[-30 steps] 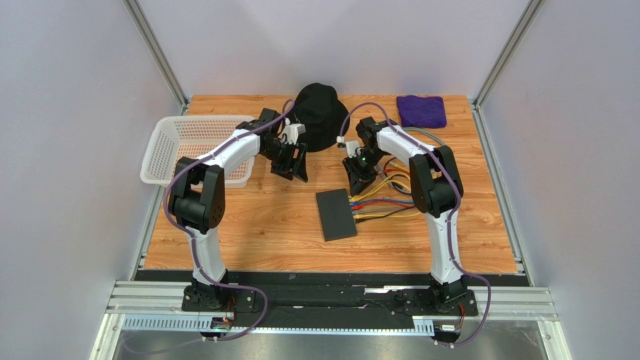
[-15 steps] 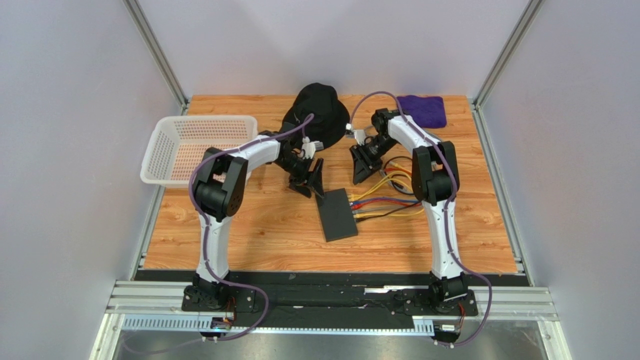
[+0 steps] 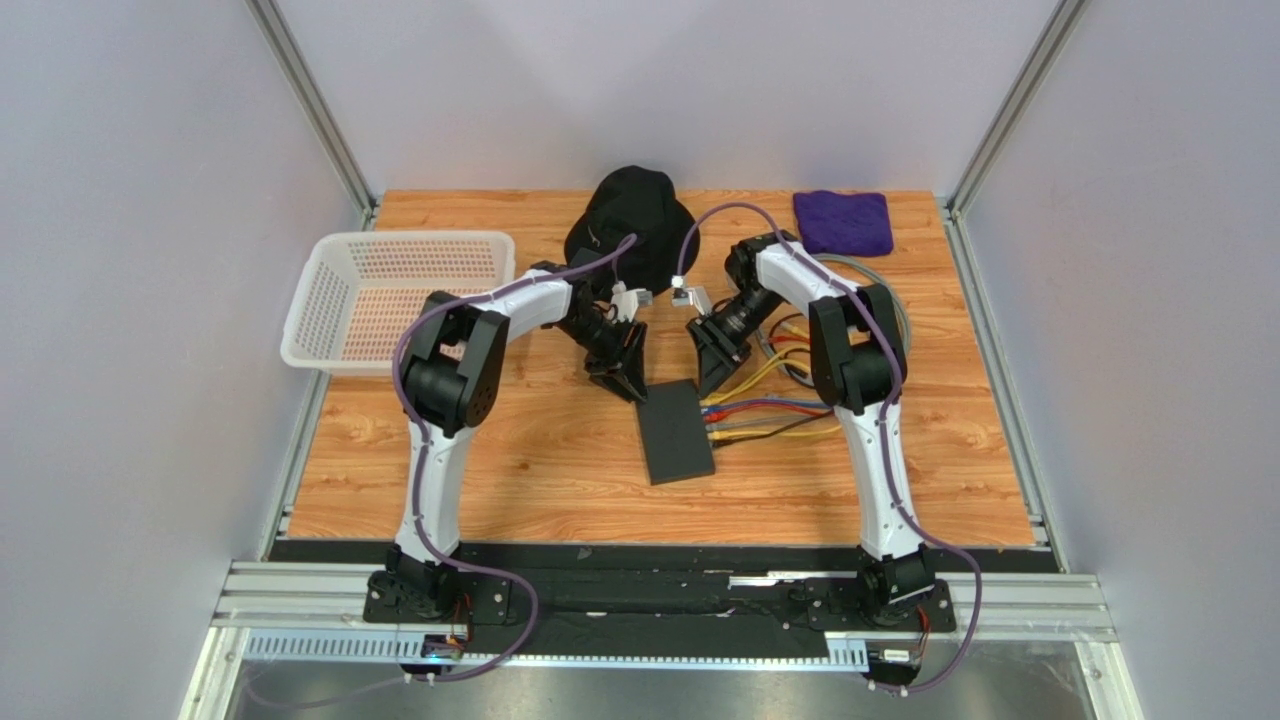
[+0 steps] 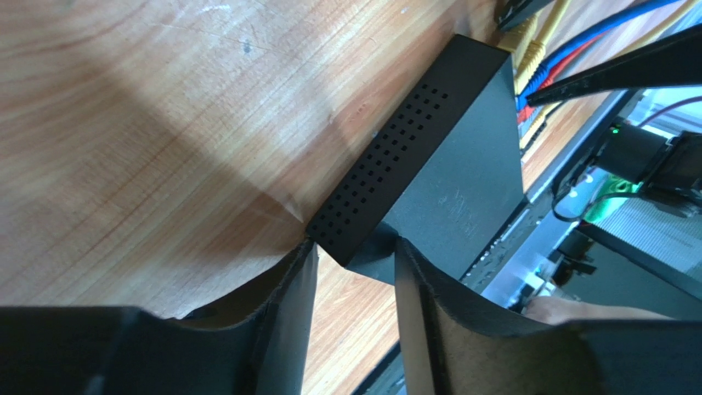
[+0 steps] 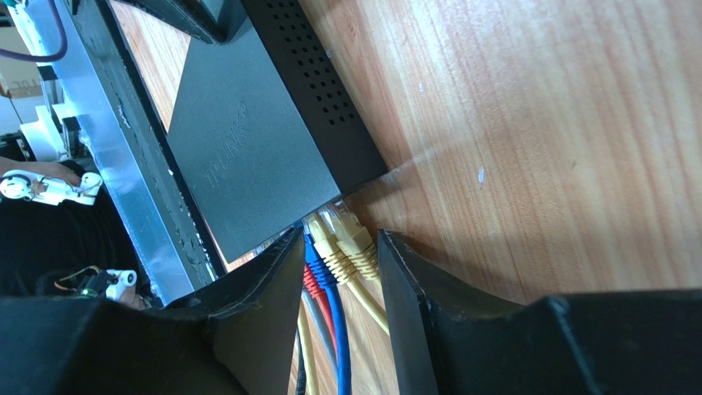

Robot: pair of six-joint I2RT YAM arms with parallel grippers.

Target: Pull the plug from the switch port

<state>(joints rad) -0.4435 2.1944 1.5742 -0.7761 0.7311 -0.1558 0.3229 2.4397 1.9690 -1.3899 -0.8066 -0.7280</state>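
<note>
left gripper (image 4: 354,248): bracing switch (image 4: 449,164) corner; we can't tell if clamped
right gripper (image 5: 340,247): apart around yellow plug (image 5: 356,237) to pull

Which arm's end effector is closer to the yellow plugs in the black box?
Right. The right end effector straddles the yellow plugs where they enter the switch. The left end effector sits around a switch corner on the side away from the plugs.
</note>
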